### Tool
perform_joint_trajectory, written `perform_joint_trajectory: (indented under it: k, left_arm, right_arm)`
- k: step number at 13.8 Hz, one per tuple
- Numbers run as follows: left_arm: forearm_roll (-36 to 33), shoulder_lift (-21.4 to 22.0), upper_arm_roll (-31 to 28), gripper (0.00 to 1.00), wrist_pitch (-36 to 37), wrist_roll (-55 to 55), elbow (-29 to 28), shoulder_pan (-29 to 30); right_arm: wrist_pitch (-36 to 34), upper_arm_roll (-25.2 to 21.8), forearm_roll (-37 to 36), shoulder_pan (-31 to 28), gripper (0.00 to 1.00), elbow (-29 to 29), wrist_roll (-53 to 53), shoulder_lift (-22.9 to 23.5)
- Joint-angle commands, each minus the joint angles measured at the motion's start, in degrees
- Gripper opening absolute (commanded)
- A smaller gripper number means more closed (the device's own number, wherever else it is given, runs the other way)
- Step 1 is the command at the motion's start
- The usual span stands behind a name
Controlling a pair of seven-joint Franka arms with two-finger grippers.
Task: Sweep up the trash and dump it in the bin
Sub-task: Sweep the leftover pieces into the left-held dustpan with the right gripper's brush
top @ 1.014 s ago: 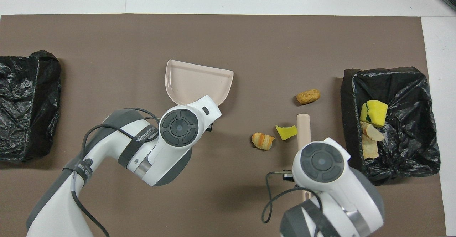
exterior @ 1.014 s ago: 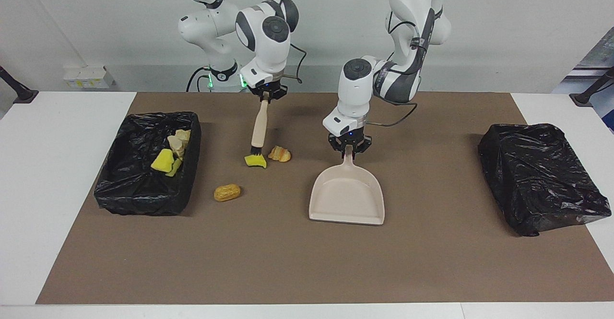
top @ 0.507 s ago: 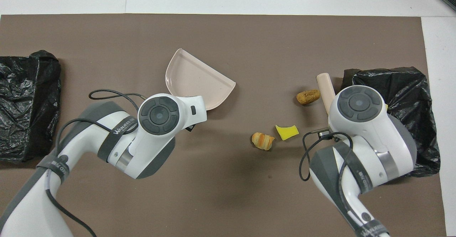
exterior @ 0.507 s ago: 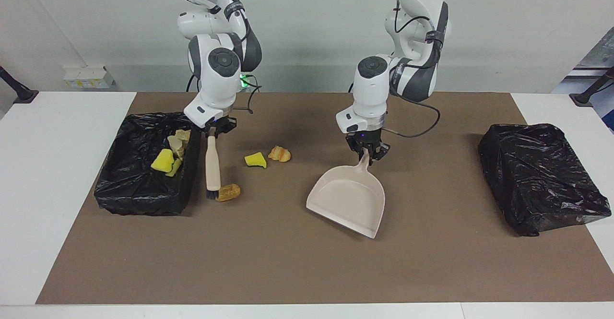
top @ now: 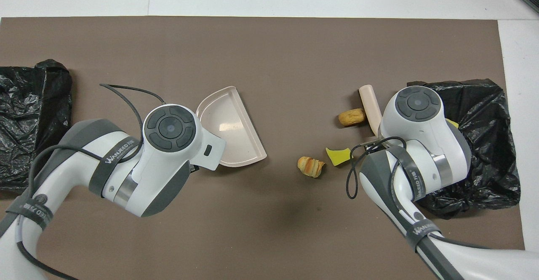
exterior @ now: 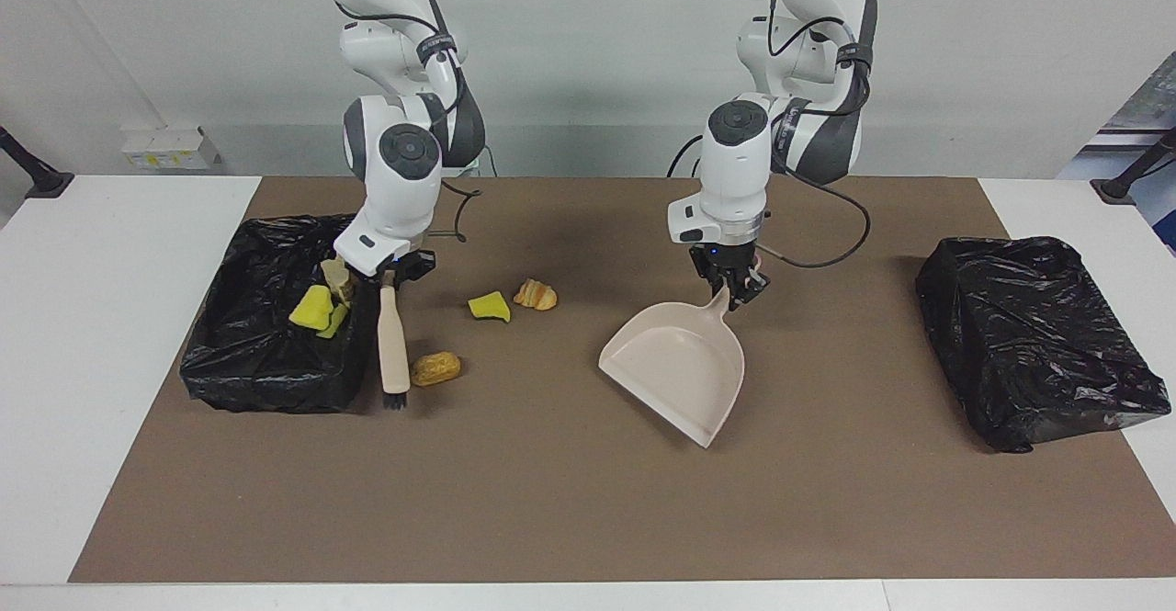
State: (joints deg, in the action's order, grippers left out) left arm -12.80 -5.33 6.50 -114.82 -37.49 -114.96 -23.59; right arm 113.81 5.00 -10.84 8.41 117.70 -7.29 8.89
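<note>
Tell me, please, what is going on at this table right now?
Two arms are sweeping up scraps. The right gripper holds a brush whose bristles sit by a brown bread piece. The left gripper holds the beige dustpan by its handle, tilted. A yellow wedge and another bread bit remain on the mat; several pieces already lie in the black-lined bin.

My bench: a white table (exterior: 92, 363) carrying a brown mat (exterior: 551, 501). A closed black plastic-wrapped bundle (exterior: 1029, 335) lies at one end of the mat, overlapping its edge. A white wall box (exterior: 165, 147) sits by the table's back corner.
</note>
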Motion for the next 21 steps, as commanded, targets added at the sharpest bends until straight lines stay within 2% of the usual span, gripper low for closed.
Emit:
perform_joint_trajectory:
  k: [1, 4, 7, 10, 14, 16, 18, 21]
  left_arm:
    - [-0.04, 2.68, 0.45, 0.09, 1.53, -8.10, -2.72, -1.36]
    - [1.46, 3.65, 0.53, 0.08, 1.36, -7.95, -4.57, -2.94]
    - [1.64, 4.27, 0.45, 0.08, 0.92, -6.29, -6.24, -4.97]
    - [1.64, 4.27, 0.36, 0.07, -0.83, -4.27, -8.34, -7.60]
    - [1.64, 4.36, 0.45, 0.07, -2.60, -3.12, -9.23, -7.61]
    - [1.64, 4.45, 0.45, 0.07, -2.60, -3.55, -9.32, -7.52]
    - [1.46, 4.53, 0.45, 0.07, -2.78, -4.17, -9.67, -7.52]
    - [1.46, 4.45, 0.45, 0.07, -3.12, -4.70, -9.58, -7.69]
  right_arm:
    - [-0.43, 0.36, 7.99, 1.33, 0.00, -0.36, 2.54, -0.80]
    - [-0.52, 0.36, 15.30, 4.85, 0.00, -0.45, 6.49, -1.15]
    - [-0.87, 0.36, 16.55, 9.15, 0.00, -0.80, 13.60, -1.50]
    - [-0.96, 0.54, 18.64, 11.44, 0.00, -0.45, 14.67, -2.21]
    - [-0.60, 0.98, 31.29, 11.45, 0.00, -0.89, 14.24, -3.34]
    - [-2.87, 0.10, 31.75, 9.70, 0.00, -0.80, 12.58, -6.41]
    - [-8.66, -0.34, 30.62, 5.23, 0.00, -0.98, 7.84, -8.26]
    - [-7.64, -0.52, 23.61, 2.41, 0.00, 2.00, -0.50, -9.76]
